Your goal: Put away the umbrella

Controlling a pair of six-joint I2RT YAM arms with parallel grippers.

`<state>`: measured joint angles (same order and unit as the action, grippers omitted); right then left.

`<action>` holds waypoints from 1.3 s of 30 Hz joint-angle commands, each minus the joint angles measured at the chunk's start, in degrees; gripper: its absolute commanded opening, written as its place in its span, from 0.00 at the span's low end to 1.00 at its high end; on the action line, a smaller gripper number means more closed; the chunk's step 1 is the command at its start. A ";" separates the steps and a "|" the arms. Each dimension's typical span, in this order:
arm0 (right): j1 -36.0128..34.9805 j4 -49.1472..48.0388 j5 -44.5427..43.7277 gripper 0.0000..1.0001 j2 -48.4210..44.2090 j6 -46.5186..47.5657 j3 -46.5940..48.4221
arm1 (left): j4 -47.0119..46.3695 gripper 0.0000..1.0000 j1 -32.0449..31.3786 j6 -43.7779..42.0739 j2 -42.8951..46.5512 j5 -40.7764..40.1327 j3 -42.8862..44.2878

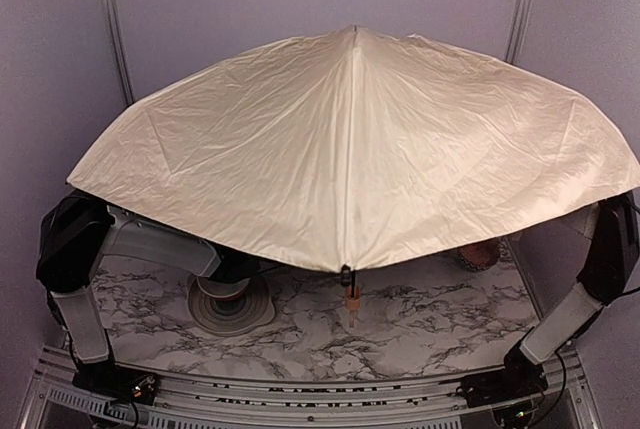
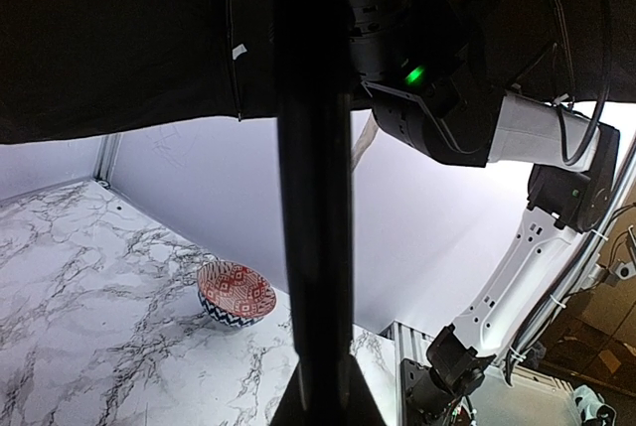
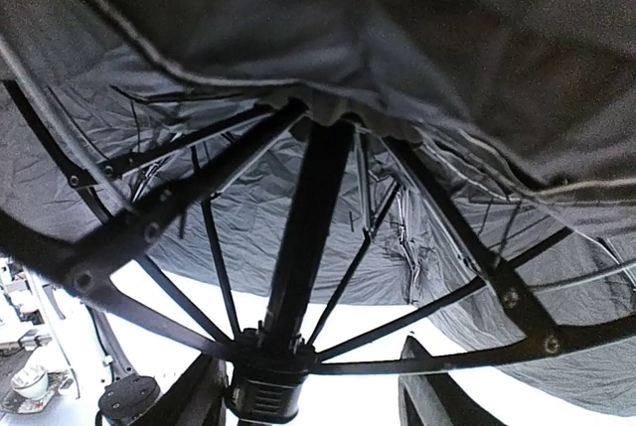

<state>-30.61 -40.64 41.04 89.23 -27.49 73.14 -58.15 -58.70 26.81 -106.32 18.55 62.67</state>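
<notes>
Beneath umbrella (image 1: 350,149), wrist views reveal bowl (image 2: 237,293), ribs (image 3: 149,229)

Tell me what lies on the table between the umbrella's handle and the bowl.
Nothing; the top view shows bare marble table between handle and bowl.

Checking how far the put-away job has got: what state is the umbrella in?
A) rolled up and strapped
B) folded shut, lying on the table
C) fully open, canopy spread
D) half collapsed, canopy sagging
C: seen from above, the umbrella has its cream canopy spread wide, and the right wrist view shows its ribs splayed out from the shaft.
</notes>
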 commanded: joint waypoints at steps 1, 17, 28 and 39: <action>0.04 0.36 -1.09 0.49 -2.08 0.80 -0.72 | -3.71 0.00 -0.33 -2.45 3.27 0.72 1.81; -1.40 8.62 -6.06 0.07 -3.55 7.77 -2.05 | -2.54 0.00 0.17 -4.25 5.63 -0.96 1.28; -4.33 13.18 -10.00 0.02 -1.86 13.08 -5.31 | -1.26 0.00 0.18 -8.17 8.14 -2.86 1.87; -7.41 12.79 -21.58 0.13 -1.84 16.15 -10.45 | 0.48 0.00 0.19 -10.33 8.31 -5.20 2.19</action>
<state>-36.29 -35.88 25.02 85.47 -18.55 66.30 -46.83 -57.78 21.47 -104.12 11.86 62.50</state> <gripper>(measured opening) 0.181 0.048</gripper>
